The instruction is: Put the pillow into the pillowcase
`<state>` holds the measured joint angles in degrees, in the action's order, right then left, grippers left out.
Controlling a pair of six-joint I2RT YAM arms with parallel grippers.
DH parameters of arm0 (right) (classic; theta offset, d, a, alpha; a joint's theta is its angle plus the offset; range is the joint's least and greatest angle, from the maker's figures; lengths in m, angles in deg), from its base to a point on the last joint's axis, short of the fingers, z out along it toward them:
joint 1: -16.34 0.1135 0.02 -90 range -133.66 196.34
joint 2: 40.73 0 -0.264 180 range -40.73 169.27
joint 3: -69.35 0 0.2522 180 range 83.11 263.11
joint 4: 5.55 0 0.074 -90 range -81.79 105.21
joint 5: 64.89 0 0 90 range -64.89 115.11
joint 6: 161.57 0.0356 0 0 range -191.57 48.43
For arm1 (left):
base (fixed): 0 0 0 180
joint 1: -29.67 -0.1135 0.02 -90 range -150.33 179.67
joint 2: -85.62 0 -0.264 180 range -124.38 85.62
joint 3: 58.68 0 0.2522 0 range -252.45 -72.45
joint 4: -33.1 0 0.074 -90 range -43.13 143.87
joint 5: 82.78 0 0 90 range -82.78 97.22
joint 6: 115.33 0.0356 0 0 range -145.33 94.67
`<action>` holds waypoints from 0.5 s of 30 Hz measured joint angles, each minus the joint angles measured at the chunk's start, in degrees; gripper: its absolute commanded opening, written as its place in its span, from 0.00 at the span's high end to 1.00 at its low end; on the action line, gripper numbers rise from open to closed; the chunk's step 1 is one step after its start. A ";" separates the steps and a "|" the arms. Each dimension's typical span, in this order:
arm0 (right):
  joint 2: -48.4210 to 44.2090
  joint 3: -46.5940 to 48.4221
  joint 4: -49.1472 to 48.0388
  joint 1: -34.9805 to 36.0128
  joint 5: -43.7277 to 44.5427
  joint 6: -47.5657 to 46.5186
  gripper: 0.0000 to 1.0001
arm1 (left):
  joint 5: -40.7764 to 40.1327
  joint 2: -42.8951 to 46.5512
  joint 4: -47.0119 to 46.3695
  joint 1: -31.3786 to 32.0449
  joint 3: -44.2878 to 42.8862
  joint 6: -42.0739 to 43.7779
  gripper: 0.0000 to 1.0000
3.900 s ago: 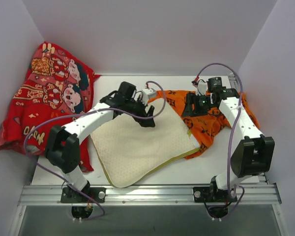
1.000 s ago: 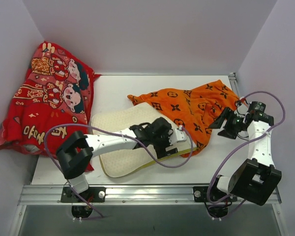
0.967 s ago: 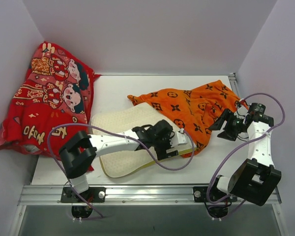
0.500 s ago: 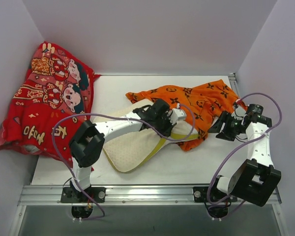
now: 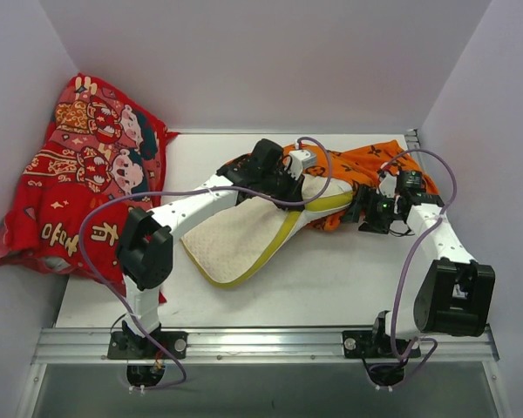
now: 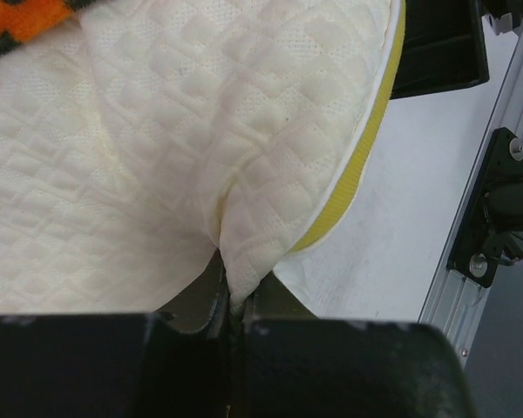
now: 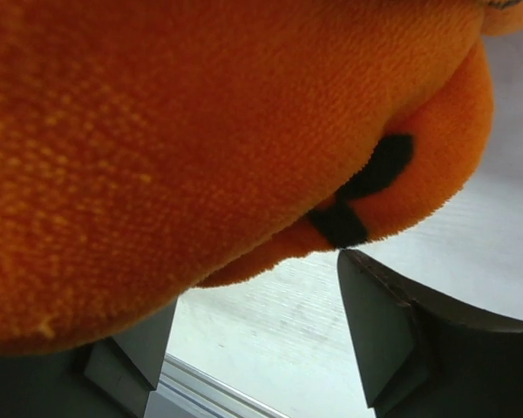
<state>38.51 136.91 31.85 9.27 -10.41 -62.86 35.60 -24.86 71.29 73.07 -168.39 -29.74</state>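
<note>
The pillow [image 5: 240, 239] lies slantwise across the middle of the table [image 5: 331, 283]. Its far right end overlaps the pillowcase [image 5: 366, 163], bunched at right rear. A cloth [image 5: 78, 174] is heaped against the left wall [image 5: 13, 78].

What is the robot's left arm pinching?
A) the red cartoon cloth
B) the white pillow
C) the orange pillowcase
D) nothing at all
B: in the left wrist view the left fingers are shut on a bunched fold of the pillow, with its yellow-green band running beside the pinch.
</note>
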 measured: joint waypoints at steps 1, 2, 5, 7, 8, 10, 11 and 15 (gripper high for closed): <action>0.59 -0.07 -0.72 0.11 -0.37 0.90 0.30 | 0.00 -0.02 -0.02 -0.09 0.00 -0.28 1.00; 1.14 -0.07 -1.36 0.20 -0.92 1.70 0.33 | -0.02 -0.02 -0.04 -0.31 0.00 -0.59 1.00; 1.66 -0.07 -2.69 0.42 -2.36 3.04 0.37 | -0.04 -0.02 -0.04 -0.74 0.00 -1.07 1.00; 1.46 -0.07 -2.40 0.42 -3.28 2.93 0.39 | -0.04 -0.02 -0.02 -0.87 0.00 -1.25 1.00; 1.22 -0.07 -1.86 0.39 -3.72 2.67 0.39 | -0.02 -0.02 0.00 -0.96 0.00 -1.29 1.00; -0.09 -0.09 -0.44 0.42 -4.66 1.53 0.36 | 0.02 -0.02 0.04 -1.14 0.00 -1.33 1.00; -1.05 -0.17 0.15 0.44 -5.05 1.03 0.34 | 0.11 -0.02 0.02 -1.16 0.00 -1.36 1.00; -3.80 -0.20 1.29 1.03 -6.05 -0.11 0.31 | 0.50 -0.02 0.09 -1.25 0.00 -1.33 1.00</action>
<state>34.71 136.71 33.14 10.30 -16.47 -62.97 36.10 -24.88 71.38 71.82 -168.39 -31.07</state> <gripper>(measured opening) 0.683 0.051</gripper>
